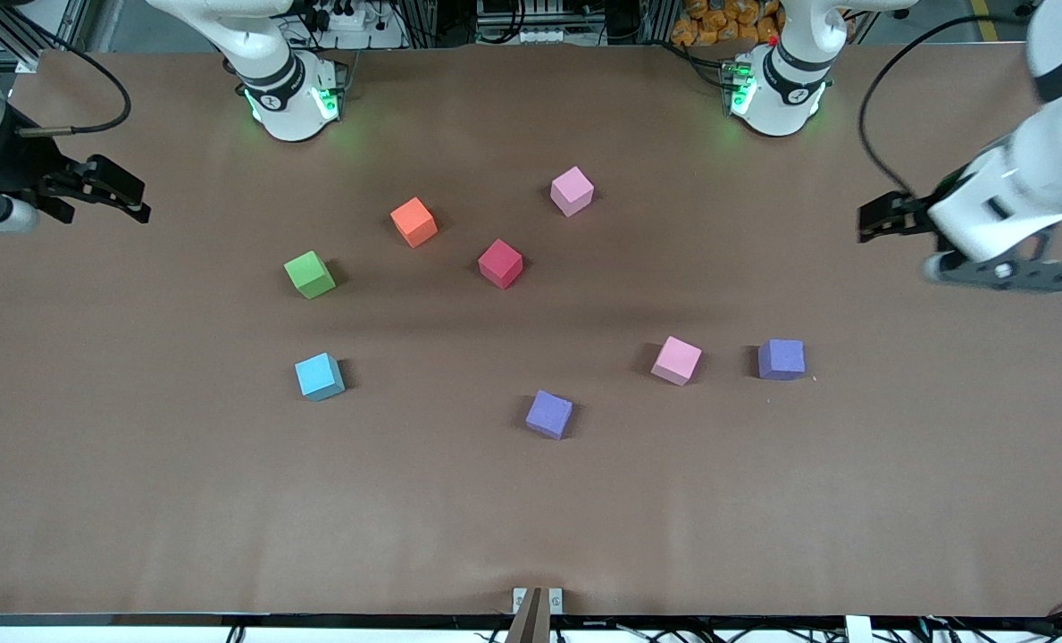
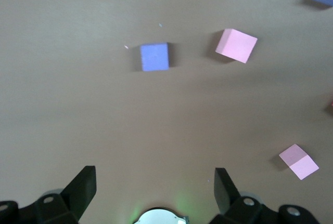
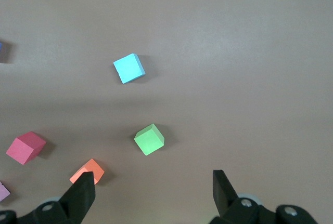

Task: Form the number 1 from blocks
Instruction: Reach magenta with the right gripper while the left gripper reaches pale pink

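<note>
Eight small matte foam cubes lie scattered and well apart on the brown bench (image 1: pixel 137 500), none yet lined up into a numeral. Toward the bases' edge sit the pale pink foam cube (image 1: pixel 572 190), the orange foam cube (image 1: pixel 413 221) and, nearer the front camera between them, the red foam cube (image 1: pixel 500 263). Nearer the camera's edge lie a second pink foam cube (image 1: pixel 676 360), a purple foam cube (image 1: pixel 781 359) toward the left arm's end, and another purple foam cube (image 1: pixel 549 414) nearest the camera. The green foam cube (image 1: pixel 309 274) and light blue foam cube (image 1: pixel 319 376) sit toward the right arm's end. The cubes look light, soft and slightly squashy, so a gentle pinch across two opposite flat faces, squared to each cube's rotation, should hold without crushing. The left gripper (image 1: pixel 870 221) hangs over its end of the bench, jaws spread and empty; the right gripper (image 1: pixel 133 198) waits over the other end, jaws likewise apart.
</note>
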`<state>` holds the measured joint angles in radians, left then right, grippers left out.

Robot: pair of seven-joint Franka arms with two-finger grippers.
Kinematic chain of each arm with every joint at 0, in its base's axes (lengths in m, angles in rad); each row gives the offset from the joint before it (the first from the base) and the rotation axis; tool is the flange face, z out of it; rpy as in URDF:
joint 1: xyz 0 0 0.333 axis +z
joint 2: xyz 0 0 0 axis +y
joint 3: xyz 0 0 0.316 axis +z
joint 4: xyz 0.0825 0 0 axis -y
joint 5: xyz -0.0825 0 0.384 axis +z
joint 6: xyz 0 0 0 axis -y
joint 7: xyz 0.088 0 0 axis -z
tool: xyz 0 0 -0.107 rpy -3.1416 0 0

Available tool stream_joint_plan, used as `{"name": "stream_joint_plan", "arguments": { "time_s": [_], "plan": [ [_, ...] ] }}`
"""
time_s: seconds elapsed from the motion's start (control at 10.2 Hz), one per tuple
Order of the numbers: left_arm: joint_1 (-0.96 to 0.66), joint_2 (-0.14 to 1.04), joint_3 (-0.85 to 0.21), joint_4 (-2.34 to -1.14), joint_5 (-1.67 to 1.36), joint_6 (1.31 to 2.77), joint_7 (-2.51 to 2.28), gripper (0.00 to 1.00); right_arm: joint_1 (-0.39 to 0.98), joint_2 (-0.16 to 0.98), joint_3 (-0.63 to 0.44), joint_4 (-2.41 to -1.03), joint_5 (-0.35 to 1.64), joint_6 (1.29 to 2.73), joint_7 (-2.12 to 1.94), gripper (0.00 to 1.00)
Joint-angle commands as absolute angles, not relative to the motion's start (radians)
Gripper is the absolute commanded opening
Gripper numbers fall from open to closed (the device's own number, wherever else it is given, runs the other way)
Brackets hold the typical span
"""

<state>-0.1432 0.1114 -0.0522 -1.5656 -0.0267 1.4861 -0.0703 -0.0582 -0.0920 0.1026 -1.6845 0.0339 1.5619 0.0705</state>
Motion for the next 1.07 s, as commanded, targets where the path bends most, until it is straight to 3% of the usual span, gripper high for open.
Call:
{"name": "stream_joint_plan", "arguments": {
  "time_s": [0.0, 0.49, 0.98],
  "plan": [
    [-0.147, 0.081, -0.182, -1.701, -0.040, 1.584, -0.251, 1.00, -0.060, -0.101, 0.121, -1.736, 0.028, 1.612, 0.078, 1.00],
    [-0.178, 0.150, -0.449, -1.886, -0.115, 1.710, -0.665, 1.00, 0.240, -0.103, 0.121, -1.926, 0.035, 1.823, 0.493, 1.00],
    [-0.319, 0.377, -0.471, -1.907, -0.240, 1.908, -1.001, 1.00, 0.460, 0.001, 0.123, -2.040, 0.057, 1.998, 0.944, 1.00]
  ]
}}
